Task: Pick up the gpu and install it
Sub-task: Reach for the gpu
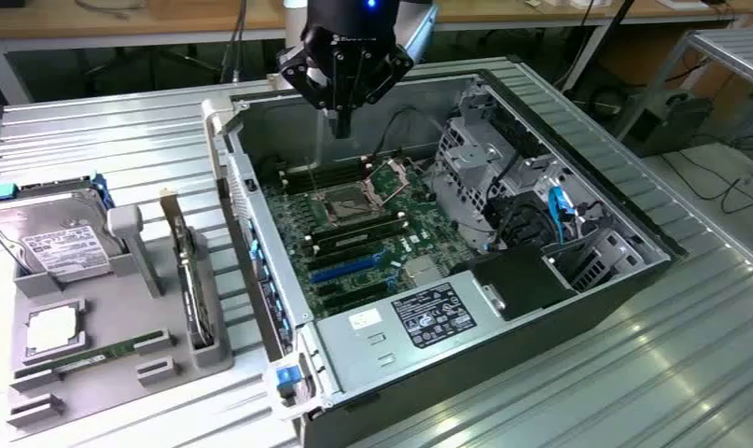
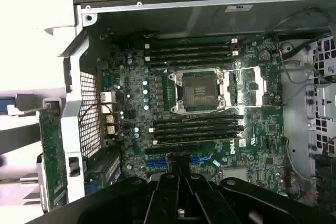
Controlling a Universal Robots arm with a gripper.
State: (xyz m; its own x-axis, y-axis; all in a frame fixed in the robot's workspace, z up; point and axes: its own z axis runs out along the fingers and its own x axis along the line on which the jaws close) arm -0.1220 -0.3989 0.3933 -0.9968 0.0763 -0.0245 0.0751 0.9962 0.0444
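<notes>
Ribbed tabletop (image 1: 675,373): your end effector (image 1: 341,126) points straight down over the open computer case (image 1: 245,187), pinched closed; gpu (image 1: 194,294) sits well apart.

gpu (image 1: 192,289) in tray (image 1: 103,303) beside case (image 1: 428,93)

1. Even light from above fills the exterior view; the ribbed metal bench (image 1: 90,140) shines pale.
2. Soft shadow lies inside the case (image 1: 243,177), under its walls.
3. In the wrist view the surroundings outside the case burn out to white.
4. There the tool (image 2: 181,182) is a black silhouette against the moderately lit motherboard (image 2: 262,129).
</notes>
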